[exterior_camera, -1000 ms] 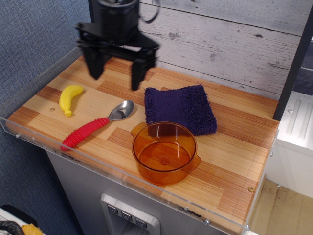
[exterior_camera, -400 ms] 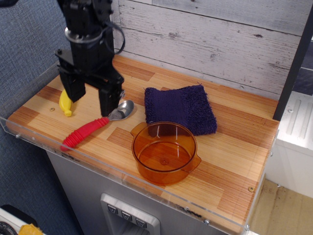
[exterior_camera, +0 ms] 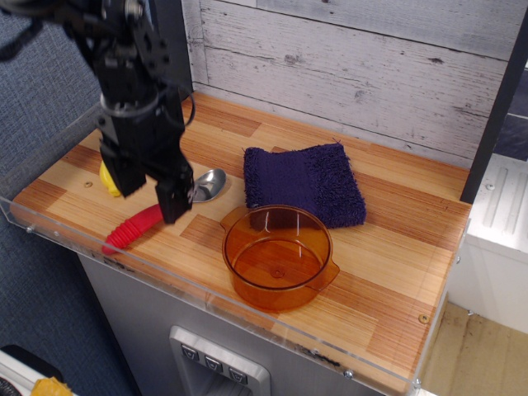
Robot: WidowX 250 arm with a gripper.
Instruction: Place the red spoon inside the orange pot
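My claw (exterior_camera: 150,191) hangs low over the red spoon (exterior_camera: 132,228), spread wide, one finger on the far-left side by the yellow banana (exterior_camera: 106,175) and the other finger (exterior_camera: 174,198) coming down at the neck where the ribbed red handle meets the silver bowl. I hold nothing. I straddle the handle crosswise because, as I judge it, that thick rubbery grip gives my pads more to bite on than the shiny bowl would (metal looks slippery, and the bowl lies too flat on the board).

The spoon lies on the wooden counter (exterior_camera: 388,247) at a slant, its handle end pointing toward the near-left edge, its bowl toward the purple towel (exterior_camera: 305,183). My body hides the middle of it, so I cannot tell whether either finger touches it.

The orange pot (exterior_camera: 277,256) stands upright and empty to the right of the spoon, near the front edge, just touching the towel's near side. Its open mouth leaves me an easy drop, I think, once I close and lift. The banana sits close to one of my fingers, so I should watch not to nudge it.
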